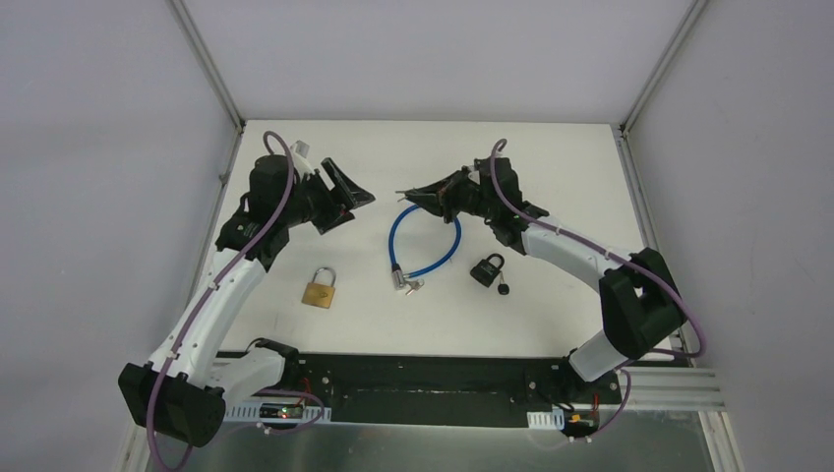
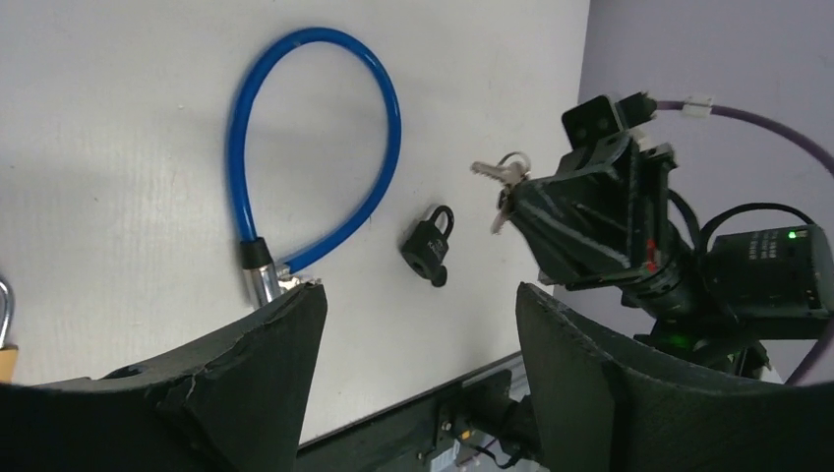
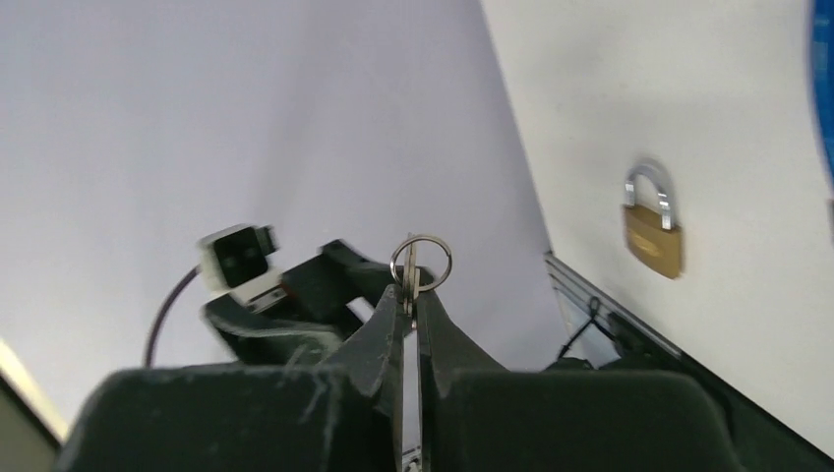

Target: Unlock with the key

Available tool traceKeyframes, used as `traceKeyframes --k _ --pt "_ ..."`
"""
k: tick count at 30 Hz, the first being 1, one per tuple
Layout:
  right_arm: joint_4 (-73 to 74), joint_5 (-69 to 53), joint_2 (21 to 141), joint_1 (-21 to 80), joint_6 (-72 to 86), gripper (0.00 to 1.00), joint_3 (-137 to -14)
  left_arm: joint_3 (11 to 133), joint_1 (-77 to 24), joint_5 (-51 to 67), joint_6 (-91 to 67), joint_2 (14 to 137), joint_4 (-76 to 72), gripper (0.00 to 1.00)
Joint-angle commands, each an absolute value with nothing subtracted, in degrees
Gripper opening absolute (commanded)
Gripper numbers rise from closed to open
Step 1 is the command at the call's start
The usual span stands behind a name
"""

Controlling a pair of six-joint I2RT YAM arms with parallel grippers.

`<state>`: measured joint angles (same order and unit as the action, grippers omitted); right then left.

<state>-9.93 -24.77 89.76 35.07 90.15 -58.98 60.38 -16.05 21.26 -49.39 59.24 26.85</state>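
Note:
My right gripper [image 1: 425,193] hangs above the table's middle, shut on a small bunch of keys [image 1: 402,194] on a ring. The ring [image 3: 421,262] sticks out past its fingertips, and the key blades [image 2: 495,175] point to the left. My left gripper [image 1: 360,198] faces it from the left, apart from the keys, open with nothing between its fingers [image 2: 280,339]. A brass padlock [image 1: 320,288] lies at the front left. A small black padlock [image 1: 488,268] lies at the front right. A blue cable lock [image 1: 423,241] lies between them.
The cable lock's metal end [image 1: 400,282] points toward the front edge, with small keys beside it. The black base rail [image 1: 413,379] runs along the near edge. White walls with metal corner posts [image 1: 208,61] enclose the table.

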Motion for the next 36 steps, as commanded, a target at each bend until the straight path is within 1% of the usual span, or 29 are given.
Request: traceKeyframes --k 1,5,8,13,15,19,23,24,29,31,34,35,36 --pt "-27.4 -25.0 90.2 35.4 99.0 0.00 -60.9 57.4 -16.2 26.9 -55.0 59.4 18.6 0.70" --pt "-33.4 -26.2 92.7 36.6 102.0 0.00 -61.9 54.6 -16.2 31.7 -61.3 60.9 6.6 0.66" --pt "-35.1 -26.0 93.6 37.4 102.7 0.00 -62.1 52.4 -16.2 33.0 -65.8 61.2 -2.0 0.66" --pt "-36.3 -26.0 93.9 37.5 103.2 0.00 -62.0 52.8 -16.2 32.7 -66.1 60.6 -3.2 0.70" --pt "-36.4 -26.4 94.0 37.7 103.4 0.00 -62.2 52.8 -16.2 32.8 -66.9 61.0 -3.3 0.67" --pt "-36.3 -26.6 93.9 38.1 103.5 0.00 -62.2 52.8 -16.2 33.8 -68.8 62.1 -4.9 0.50" --pt "-36.3 -26.6 94.0 38.2 103.6 0.00 -62.1 52.6 -16.2 34.1 -71.0 62.4 -6.4 0.31" --pt "-36.4 -26.6 94.0 38.2 103.6 0.00 -62.1 52.4 -16.2 34.3 -71.8 62.6 -7.2 0.28" --pt "-37.3 -26.5 94.5 38.2 104.2 0.00 -62.1 52.2 -16.2 36.5 -73.8 64.3 -9.2 0.22" --pt "-37.5 -26.5 94.6 38.2 104.3 0.00 -62.1 52.0 -16.2 36.4 -74.0 64.3 -9.4 0.14" --pt "-37.5 -26.6 94.6 38.2 104.2 0.00 -62.1 52.2 -16.2 36.3 -74.2 64.4 -9.4 0.06" --pt "-37.5 -26.5 94.6 38.2 104.2 0.00 -61.9 52.3 -16.2 36.4 -74.2 64.5 -9.3 0.00" --pt "-37.5 -26.5 94.6 38.2 104.2 0.00 -61.8 52.5 -16.2 36.5 -74.2 64.6 -9.4 0.00"
